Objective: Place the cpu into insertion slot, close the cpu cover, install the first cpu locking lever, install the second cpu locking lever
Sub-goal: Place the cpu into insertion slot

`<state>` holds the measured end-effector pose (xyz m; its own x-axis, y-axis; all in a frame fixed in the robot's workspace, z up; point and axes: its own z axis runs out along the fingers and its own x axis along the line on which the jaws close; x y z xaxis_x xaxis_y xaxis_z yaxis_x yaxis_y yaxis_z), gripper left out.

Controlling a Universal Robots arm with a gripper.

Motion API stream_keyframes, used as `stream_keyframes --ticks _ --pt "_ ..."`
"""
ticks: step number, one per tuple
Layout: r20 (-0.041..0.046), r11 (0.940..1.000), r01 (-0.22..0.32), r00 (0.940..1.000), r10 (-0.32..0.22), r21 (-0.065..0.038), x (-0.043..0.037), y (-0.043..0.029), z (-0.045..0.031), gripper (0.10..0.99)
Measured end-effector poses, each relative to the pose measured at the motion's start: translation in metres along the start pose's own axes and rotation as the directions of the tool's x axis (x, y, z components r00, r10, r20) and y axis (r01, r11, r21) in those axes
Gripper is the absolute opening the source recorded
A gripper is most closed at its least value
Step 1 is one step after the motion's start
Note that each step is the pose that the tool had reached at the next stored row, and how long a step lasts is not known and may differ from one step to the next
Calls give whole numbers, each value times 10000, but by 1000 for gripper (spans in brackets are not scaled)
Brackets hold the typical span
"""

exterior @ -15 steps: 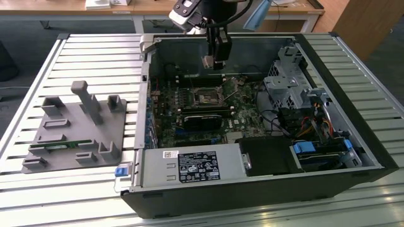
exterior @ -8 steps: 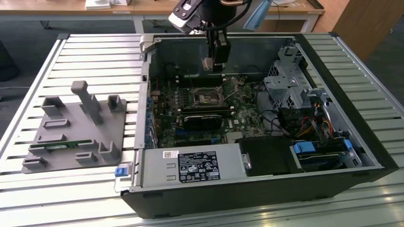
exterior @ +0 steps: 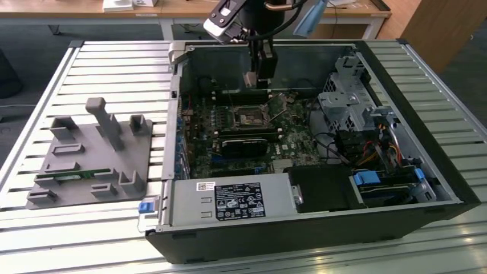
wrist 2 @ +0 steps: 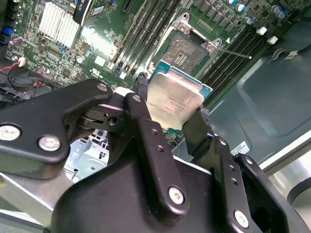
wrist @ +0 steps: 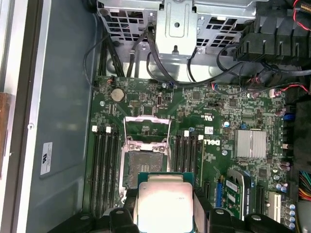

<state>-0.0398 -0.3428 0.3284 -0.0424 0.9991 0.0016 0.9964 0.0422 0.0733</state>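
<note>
Black hand point(wrist 2: 171, 110) clamped on cpu point(wrist 2: 176, 94) by two opposite edges, presumably keeping its underside free, hovering above the board point(wrist: 214, 116) near the bare insertion slot point(wrist: 143, 165); cpu cover point(wrist: 147, 127) stands flipped up.

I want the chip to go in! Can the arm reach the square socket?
Probably yes: the end effector holds the cpu near the insertion slot, whose cpu cover is lifted; nothing between.

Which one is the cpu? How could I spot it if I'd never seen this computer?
Look inside the big open black computer case at the green circuit board. Close to its square insertion slot, the black end effector grips the cpu. It is a small flat square with a dull grey metal face and thin green rim, unlike the long black memory slots nearby.
</note>
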Motion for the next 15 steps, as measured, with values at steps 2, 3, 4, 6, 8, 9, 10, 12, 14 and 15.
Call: stream_keyframes --ticks 2,3,4,6,8,9,10,12,14,15 --pt "19 10000 -2 10000 2 1 0 -1 12 537" --pt "27 10000 -2 10000 2 2 0 -1 17 537" --pt "32 10000 -3 10000 3 1 0 -2 24 537" --pt "38 10000 -3 10000 3 2 0 -3 39 537" --pt "41 10000 -3 10000 3 1 0 -4 59 537" --pt "45 10000 -4 10000 4 2 0 -5 69 537" --pt "51 10000 -5 10000 5 2 0 -6 79 537" --pt "75 10000 -4 10000 3 9 0 -7 94 537" --pt "84 10000 -3 10000 3 11 0 -8 115 537" --pt "83 10000 -2 10000 2 9 -1 -9 128 537"
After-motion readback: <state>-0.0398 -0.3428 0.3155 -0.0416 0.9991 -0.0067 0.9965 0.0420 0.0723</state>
